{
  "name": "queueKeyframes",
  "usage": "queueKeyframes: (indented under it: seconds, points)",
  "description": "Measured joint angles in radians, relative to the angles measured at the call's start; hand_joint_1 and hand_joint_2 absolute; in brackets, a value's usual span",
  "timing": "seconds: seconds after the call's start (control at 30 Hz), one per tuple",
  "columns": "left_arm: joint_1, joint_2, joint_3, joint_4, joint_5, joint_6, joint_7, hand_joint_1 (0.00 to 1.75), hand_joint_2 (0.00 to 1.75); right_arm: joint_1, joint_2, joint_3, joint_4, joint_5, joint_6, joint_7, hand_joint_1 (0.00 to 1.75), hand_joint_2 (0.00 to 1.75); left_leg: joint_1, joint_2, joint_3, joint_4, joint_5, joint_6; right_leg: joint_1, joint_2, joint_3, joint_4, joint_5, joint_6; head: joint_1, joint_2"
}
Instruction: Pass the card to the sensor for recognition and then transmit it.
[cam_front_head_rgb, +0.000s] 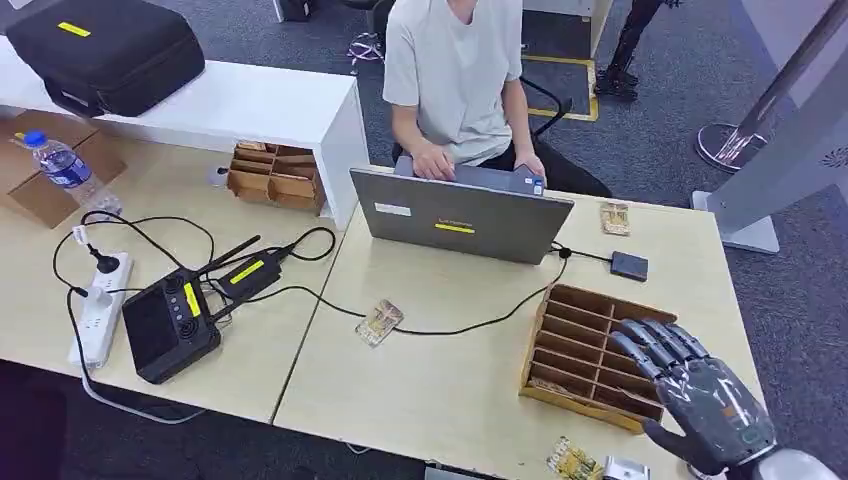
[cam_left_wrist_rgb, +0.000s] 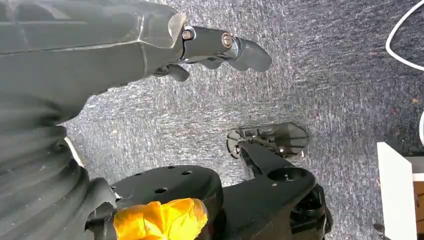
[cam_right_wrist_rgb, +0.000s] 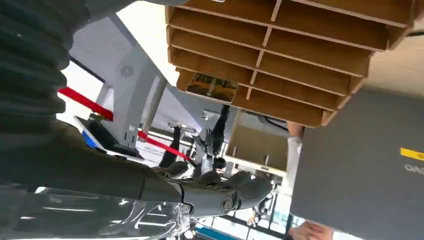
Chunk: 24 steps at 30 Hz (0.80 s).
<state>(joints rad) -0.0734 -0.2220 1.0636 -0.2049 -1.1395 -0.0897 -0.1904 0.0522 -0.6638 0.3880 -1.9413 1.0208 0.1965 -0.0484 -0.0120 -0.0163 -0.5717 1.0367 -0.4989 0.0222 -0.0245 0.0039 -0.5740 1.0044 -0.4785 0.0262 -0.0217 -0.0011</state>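
So in the head view the robot's dark grey right hand (cam_front_head_rgb: 700, 395) hovers over the near right corner of the brown cardboard slotted organizer tray (cam_front_head_rgb: 560, 345) on the pale wooden table (cam_front_head_rgb: 420, 390), fingers stretched out straight and apart, nothing in them. My read is the task has barely started: no card picked up, nothing shown to the small flat black sensor box (cam_front_head_rgb: 629, 265) that sits on its cable just beyond the tray, and the handover is all still to come. There's a patterned gold-and-brown card (cam_front_head_rgb: 379, 322) lying loose mid-table touching the black cable, another at the front edge near the hand, and one more by the far side of the grey laptop (cam_front_head_rgb: 460, 215) a person in a pale T-shirt (cam_front_head_rgb: 455, 70) is typing on. In the left wrist view, the left hand (cam_left_wrist_rgb: 220, 47) hangs over grey carpet with its fingers nearly straight, holding nothing. In the right wrist view you look into the tray's compartments, and one slot has a thin card with a dark greenish-gold print (cam_right_wrist_rgb: 211, 87) lying flat in it, probably the one to grab; the right hand's fingers (cam_right_wrist_rgb: 220, 187) lie extended, well apart from it.
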Motion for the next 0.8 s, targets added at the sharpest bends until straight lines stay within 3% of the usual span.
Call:
queueKeyframes:
  seconds: [0.8]
  points:
    - [-0.001,0.0,0.002,0.0,-0.002,-0.008,0.0,0.0,1.75,-0.045,0.055,0.079,0.144,-0.029,-0.004,0.017,0.0,1.75,0.0,0.0,0.0,0.0,0.0,0.0,0.0,0.0,0.0,0.0,0.0,0.0,0.0,0.0]
